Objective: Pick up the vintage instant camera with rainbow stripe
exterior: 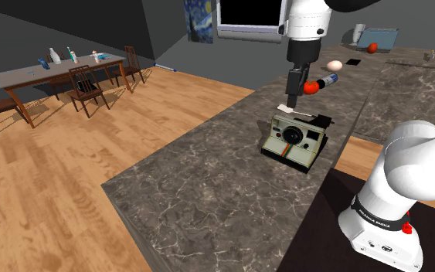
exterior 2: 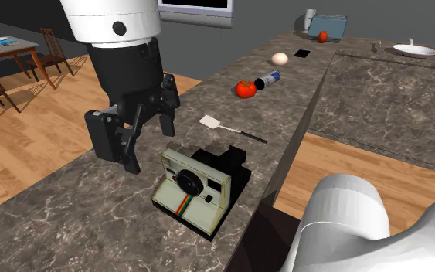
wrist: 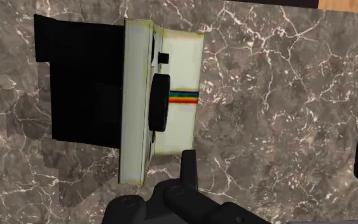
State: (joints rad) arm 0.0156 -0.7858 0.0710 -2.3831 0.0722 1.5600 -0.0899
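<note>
Cream instant camera (wrist: 161,102) with rainbow stripe sits upright near the worktop's (exterior: 208,193) stand-side edge, claw (wrist: 276,165) spread, hovering above its lens side, touching nothing: approach step, and next it likely needs centring over the body, lowering, then closing.

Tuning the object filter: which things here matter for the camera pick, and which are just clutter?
Job: camera; jaws, open, close by it.
Clutter: spatula, tomato, can, egg, all further along the counter.
</note>
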